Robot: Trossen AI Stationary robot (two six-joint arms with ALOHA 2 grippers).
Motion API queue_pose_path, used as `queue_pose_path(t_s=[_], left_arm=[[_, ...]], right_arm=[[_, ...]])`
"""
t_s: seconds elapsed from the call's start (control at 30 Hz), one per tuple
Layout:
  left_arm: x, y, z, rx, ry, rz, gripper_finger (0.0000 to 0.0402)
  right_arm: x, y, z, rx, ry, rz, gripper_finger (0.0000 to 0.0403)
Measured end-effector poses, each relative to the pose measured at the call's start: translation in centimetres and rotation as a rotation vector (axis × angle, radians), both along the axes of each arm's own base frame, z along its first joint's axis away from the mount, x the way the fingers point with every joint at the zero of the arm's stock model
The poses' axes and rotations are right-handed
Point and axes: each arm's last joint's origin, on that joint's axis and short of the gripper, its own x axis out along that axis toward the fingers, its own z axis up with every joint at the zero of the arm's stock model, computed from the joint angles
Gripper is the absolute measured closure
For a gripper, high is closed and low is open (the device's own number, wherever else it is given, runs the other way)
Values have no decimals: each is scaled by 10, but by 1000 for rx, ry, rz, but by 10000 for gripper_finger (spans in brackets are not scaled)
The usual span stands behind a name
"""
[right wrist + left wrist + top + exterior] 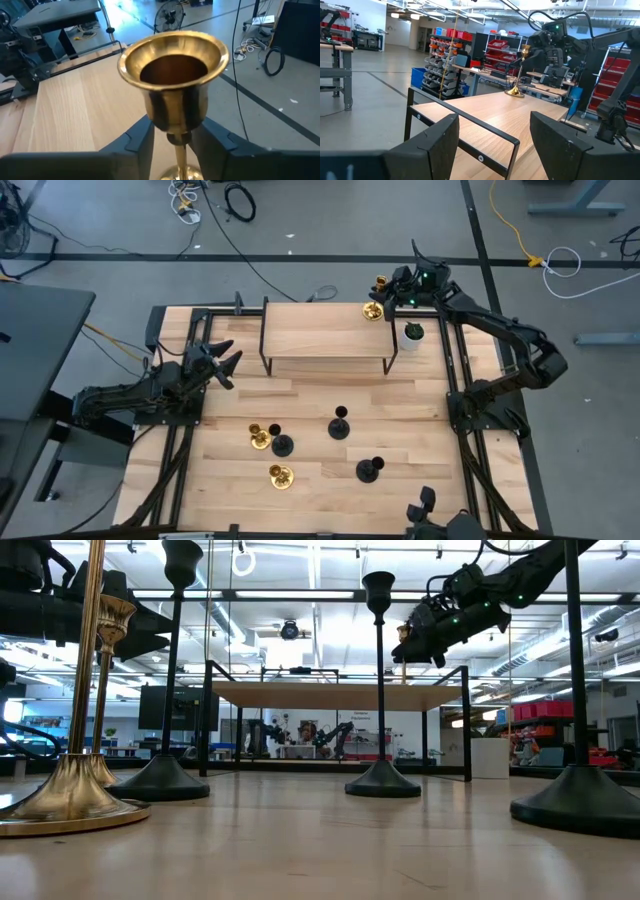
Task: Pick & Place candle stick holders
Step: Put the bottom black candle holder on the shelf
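Looking at the upper right of the high view, you see the right gripper (392, 288) partly open around the stem of a gold candle stick holder (374, 309) whose base rests on the raised wooden shelf (320, 330). Your left gripper (222, 364) waits at the left edge, fingers spread and empty. Two gold holders (260, 437) and three black holders (340, 425) stand on the table (420, 420) lower in the frame.

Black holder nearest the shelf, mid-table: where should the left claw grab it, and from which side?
Grip the thin stem of the black holder, just under its cup, closing level from the left claw's side. It stands upright; the flared base is too wide, and a level approach keeps clear of the second black holder and the raised shelf.
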Motion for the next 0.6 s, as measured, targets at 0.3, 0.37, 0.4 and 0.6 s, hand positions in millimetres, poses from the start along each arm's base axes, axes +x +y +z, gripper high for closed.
queue_pose_path(t_s=[0.3, 0.37, 0.4, 0.6], left_arm=[[0, 0, 0, 0, 0, 0, 157], [0, 0, 0, 0, 1, 0, 157], [0, 0, 0, 0, 0, 0, 157], [0, 0, 0, 1, -1, 0, 157]], right_arm=[[-10, 13, 20, -52, -28, 4, 218], [-13, 17, 26, -65, -38, 3, 210], [-15, 19, 29, -71, -43, 3, 206], [-25, 33, 47, -121, -81, 2, 189]])
